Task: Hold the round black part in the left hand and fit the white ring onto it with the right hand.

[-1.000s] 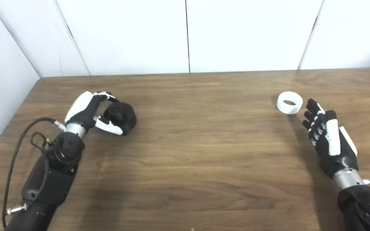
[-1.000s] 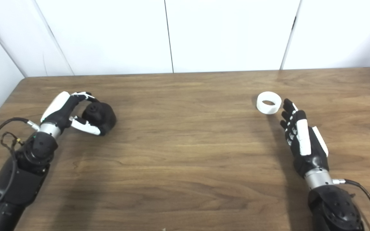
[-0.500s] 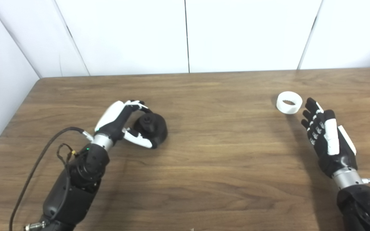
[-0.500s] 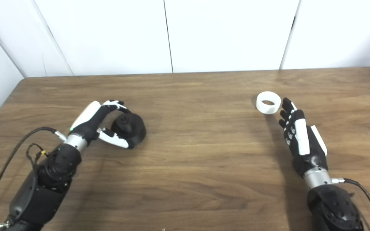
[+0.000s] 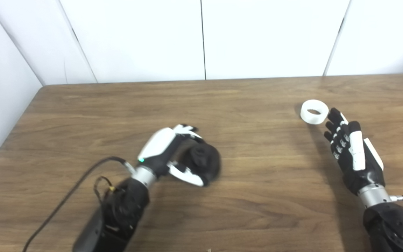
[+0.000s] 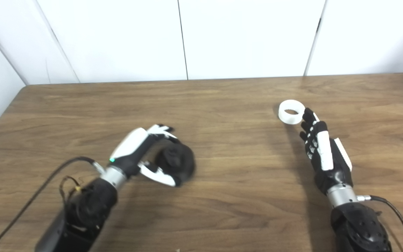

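The left hand (image 5: 173,154) grips the round black part (image 5: 203,160), fingers and thumb curled around it. Well apart from that part, the right hand (image 5: 352,154) holds nothing, its fingers spread just beside the white ring (image 5: 314,111).

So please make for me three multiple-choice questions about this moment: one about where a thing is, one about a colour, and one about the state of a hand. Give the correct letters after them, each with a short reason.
1. Where is the white ring?
A. On the table, just beyond the fingertips of the right hand
B. Inside the left hand
C. Fitted on the round black part

2. What colour is the part that the left hand holds?
A. White
B. Black
C. Red

3. What is the state of the right hand?
A. Closed on the ring
B. Closed on nothing
C. Open, fingers extended

Answers:
1 A: the ring lies flat on the wood by the right fingertips, far from the other part.
2 B: the round black part is dark between the fingers and thumb.
3 C: the fingers are straight and hold nothing.
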`<control>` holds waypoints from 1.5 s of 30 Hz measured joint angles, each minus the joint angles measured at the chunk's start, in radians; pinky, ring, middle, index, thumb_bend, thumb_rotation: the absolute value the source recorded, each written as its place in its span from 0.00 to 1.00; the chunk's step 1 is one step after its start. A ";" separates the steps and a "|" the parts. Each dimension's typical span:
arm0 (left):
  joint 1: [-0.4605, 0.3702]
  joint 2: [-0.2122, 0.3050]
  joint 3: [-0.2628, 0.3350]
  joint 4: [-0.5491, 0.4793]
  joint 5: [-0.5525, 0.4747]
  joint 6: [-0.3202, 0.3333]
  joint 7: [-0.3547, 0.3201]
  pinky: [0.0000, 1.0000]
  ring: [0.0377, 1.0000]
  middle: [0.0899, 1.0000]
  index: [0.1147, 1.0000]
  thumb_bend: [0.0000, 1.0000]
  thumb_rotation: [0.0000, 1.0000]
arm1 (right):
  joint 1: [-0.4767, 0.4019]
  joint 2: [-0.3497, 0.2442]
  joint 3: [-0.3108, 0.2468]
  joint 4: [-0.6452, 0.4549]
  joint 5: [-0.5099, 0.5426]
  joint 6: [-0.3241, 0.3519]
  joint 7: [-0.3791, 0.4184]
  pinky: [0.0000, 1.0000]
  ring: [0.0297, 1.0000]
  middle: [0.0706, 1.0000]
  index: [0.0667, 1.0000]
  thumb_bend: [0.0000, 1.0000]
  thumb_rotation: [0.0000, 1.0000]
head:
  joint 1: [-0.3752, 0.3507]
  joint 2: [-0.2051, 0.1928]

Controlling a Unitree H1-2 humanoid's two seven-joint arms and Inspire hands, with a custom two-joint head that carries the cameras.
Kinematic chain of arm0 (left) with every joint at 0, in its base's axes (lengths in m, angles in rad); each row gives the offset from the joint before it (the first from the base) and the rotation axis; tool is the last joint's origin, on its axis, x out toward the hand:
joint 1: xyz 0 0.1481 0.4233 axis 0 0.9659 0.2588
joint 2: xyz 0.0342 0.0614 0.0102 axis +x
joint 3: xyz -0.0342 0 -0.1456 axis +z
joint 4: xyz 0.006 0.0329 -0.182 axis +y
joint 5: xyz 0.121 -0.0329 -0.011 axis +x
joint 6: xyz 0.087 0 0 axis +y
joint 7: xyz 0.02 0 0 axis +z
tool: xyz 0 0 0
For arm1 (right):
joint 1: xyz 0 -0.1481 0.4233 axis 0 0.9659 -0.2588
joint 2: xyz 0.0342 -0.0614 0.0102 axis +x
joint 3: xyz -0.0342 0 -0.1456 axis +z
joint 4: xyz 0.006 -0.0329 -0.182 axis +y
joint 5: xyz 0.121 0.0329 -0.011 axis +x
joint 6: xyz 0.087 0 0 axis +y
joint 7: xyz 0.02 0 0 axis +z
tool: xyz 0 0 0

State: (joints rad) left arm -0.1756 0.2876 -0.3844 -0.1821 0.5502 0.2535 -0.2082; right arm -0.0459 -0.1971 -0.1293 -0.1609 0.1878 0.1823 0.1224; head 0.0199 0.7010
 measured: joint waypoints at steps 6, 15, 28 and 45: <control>0.065 -0.027 -0.016 -0.041 0.035 -0.040 0.033 0.87 0.98 0.91 0.57 0.94 0.19 | 0.003 0.001 -0.003 -0.002 0.001 0.010 -0.004 1.00 1.00 0.99 0.98 0.69 1.00 | -0.006 0.003; 0.143 -0.100 -0.041 -0.079 0.074 -0.050 0.050 0.89 0.99 0.92 0.59 0.91 0.16 | -0.004 0.007 0.000 -0.003 0.000 0.027 -0.006 1.00 1.00 1.00 0.98 0.72 1.00 | -0.017 0.003; 0.154 -0.101 -0.026 -0.084 0.086 -0.068 0.044 0.90 1.00 0.92 0.59 0.91 0.16 | -0.044 -0.048 0.047 0.014 -0.236 -0.015 -0.059 0.85 0.88 0.87 0.80 0.76 0.40 | -0.025 -0.003; 0.158 -0.108 -0.010 -0.055 0.087 -0.107 0.058 0.88 0.99 0.92 0.59 0.93 0.17 | -0.437 -0.208 0.219 0.495 -0.654 -0.130 -0.148 1.00 1.00 0.94 0.65 0.98 0.30 | -0.043 -0.014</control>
State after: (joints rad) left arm -0.0178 0.1795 -0.3940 -0.2371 0.6371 0.1464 -0.1498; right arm -0.4834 -0.4055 0.0894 0.3343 -0.4664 0.0520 -0.0251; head -0.0230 0.6873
